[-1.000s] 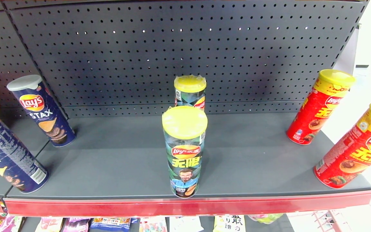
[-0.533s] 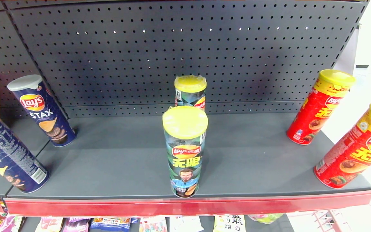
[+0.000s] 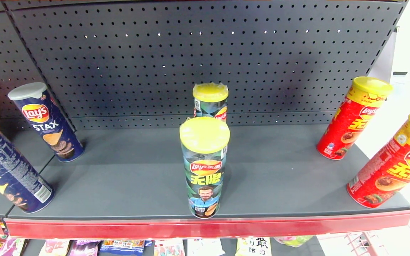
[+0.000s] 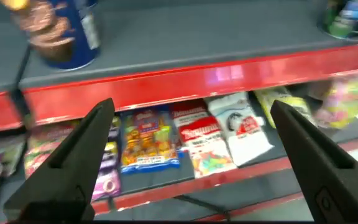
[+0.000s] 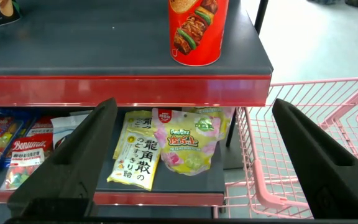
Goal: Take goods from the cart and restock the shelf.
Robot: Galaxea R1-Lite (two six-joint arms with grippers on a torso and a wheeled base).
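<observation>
Dark perforated back panel [image 3: 190, 53] above a grey shelf [image 3: 269, 177] with a red front strip [image 3: 119, 227]. From left to right stood two blue canisters [image 3: 46, 122] with pale lids, two green canisters [image 3: 204, 167] with yellow lids, one behind the other at mid-shelf, and two red canisters [image 3: 354, 119] with yellow lids.

Your left gripper [image 4: 191, 106] hung below and in front of the strip, fingers spread wide and holding nothing. The front blue canister stood above and beyond it, and snack packets [image 4: 166, 143] on the lower shelf lay just ahead of its fingertips. Your right gripper [image 5: 194, 102] was likewise spread wide and empty, with the front red canister above and beyond it. The pink wire cart [image 5: 303, 143] stood close beside it, past the shelf's end. No goods showed in the visible part of the cart.

Risk: the canisters were tall and narrow, and the front one of each colour stood near the strip. If you raised an arm from under the shelf, a finger would probably catch the strip or tip a front canister, which could then roll off. Swinging towards the cart could also snag its wire rim.

Labels: each canister carried a logo badge and large lettering, not transcribed here. The blue showed chips, the green a pictured person, the red skewered meat.
</observation>
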